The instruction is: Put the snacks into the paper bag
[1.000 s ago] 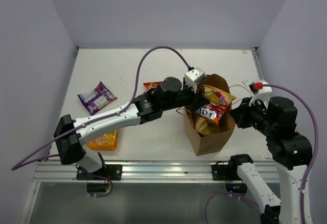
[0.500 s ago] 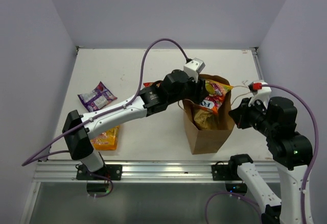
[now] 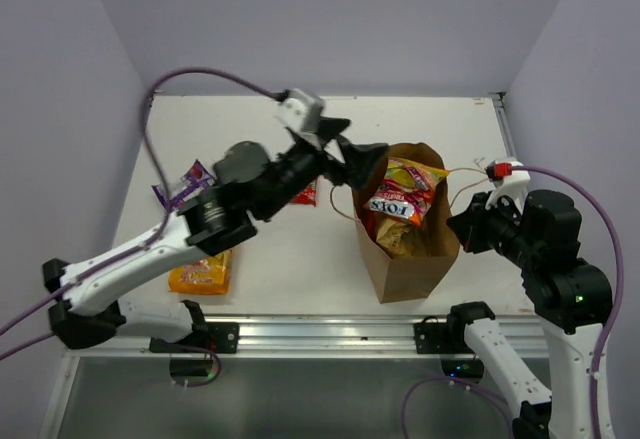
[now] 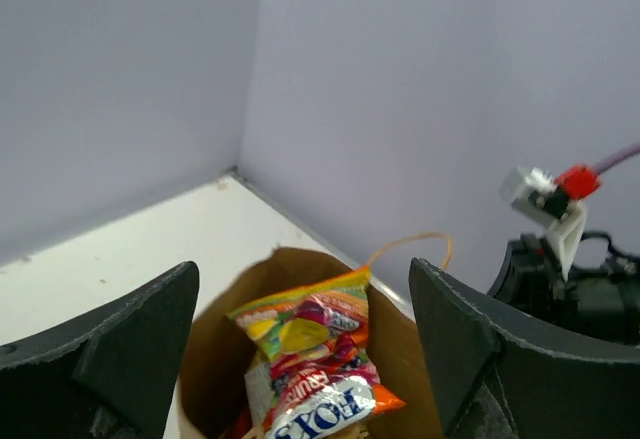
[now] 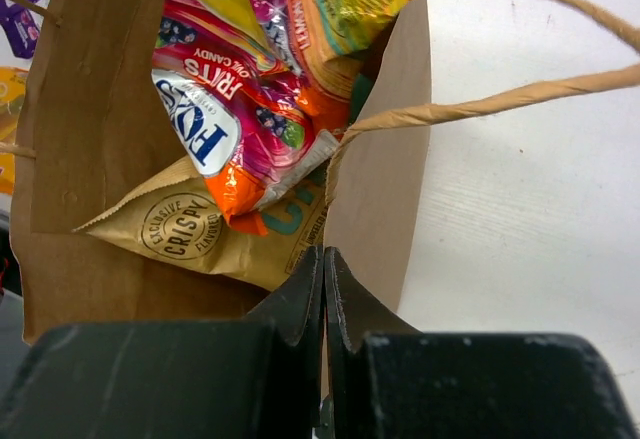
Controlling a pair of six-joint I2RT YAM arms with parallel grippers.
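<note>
The brown paper bag [image 3: 410,264] stands upright with its mouth open. My right gripper [image 3: 462,227] is shut on the bag's right wall [image 5: 385,189], its tips [image 5: 324,254] pinching the paper. Inside the bag, a multicoloured packet [image 3: 400,195] [image 4: 310,354] [image 5: 255,69] lies on top of a tan packet [image 5: 190,229]. My left gripper [image 3: 350,145] [image 4: 303,269] hangs open and empty above the bag's left rim. On the table lie a small red packet [image 3: 304,195], a purple packet [image 3: 195,173] and an orange-yellow packet [image 3: 200,274].
The bag's twine handle [image 5: 500,104] loops out to the right over the white table [image 3: 260,259]. Lilac walls close in the table at the back and both sides. My left arm stretches across the purple packet, partly hiding it.
My left gripper opened and let go of the multicoloured packet, which now sits in the bag. The left arm then rose and drew back to the left. The right arm held still.
</note>
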